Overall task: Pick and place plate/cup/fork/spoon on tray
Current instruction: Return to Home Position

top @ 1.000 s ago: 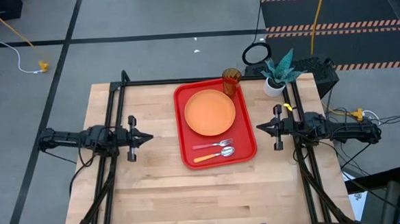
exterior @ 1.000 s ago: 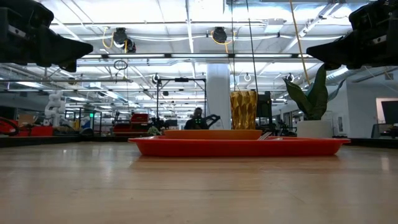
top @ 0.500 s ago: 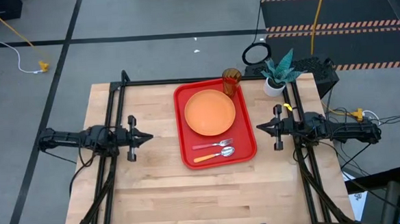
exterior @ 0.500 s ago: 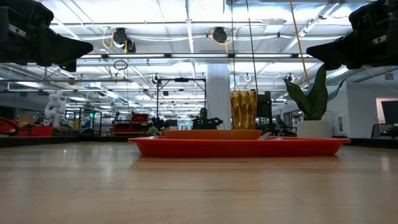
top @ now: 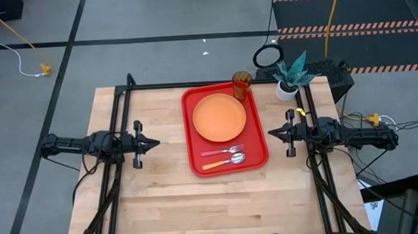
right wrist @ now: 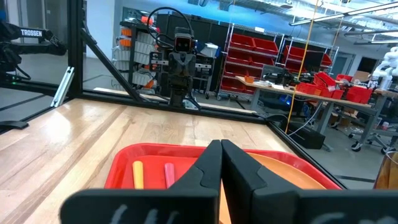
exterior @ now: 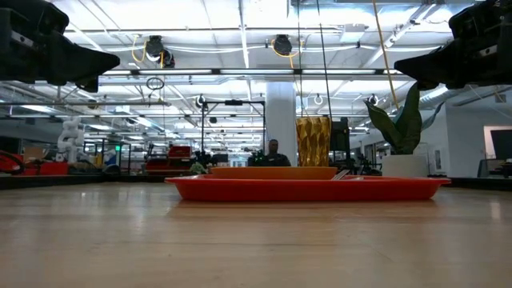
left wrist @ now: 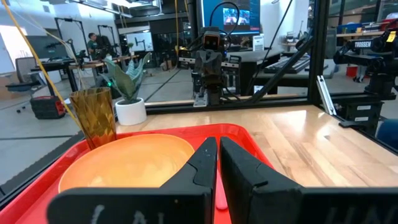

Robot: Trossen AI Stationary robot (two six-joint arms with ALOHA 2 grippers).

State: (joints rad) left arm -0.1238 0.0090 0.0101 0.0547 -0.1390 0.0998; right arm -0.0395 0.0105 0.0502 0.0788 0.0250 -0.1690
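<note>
1. Since the earlier frames nothing on the surface (top: 163,198) has shifted; only a person (exterior: 274,152) far off in the room behind has moved a little sideways in the low view.
2. The left pincer (top: 155,142) hangs over the left side of the surface, well apart from the tray (top: 191,150); its fingers are closed on nothing; the right pincer (top: 271,134) hangs just beside the tray's right rim, likewise closed and empty.
3. The tray holds all four things; the plate (top: 219,117) lies flat in its far half; the cup (top: 242,85) stands upright in the far right corner, just beside the plate; the fork (top: 225,152) lies near the plate's near edge; the spoon (top: 227,160) lies just beside the fork, towards the tray's near rim.
4. Judged from this, the placing is done; what is left seems only the arms settling at home.
5. A white pot (top: 286,90) with a plant stands off the tray, near its far right corner.
</note>
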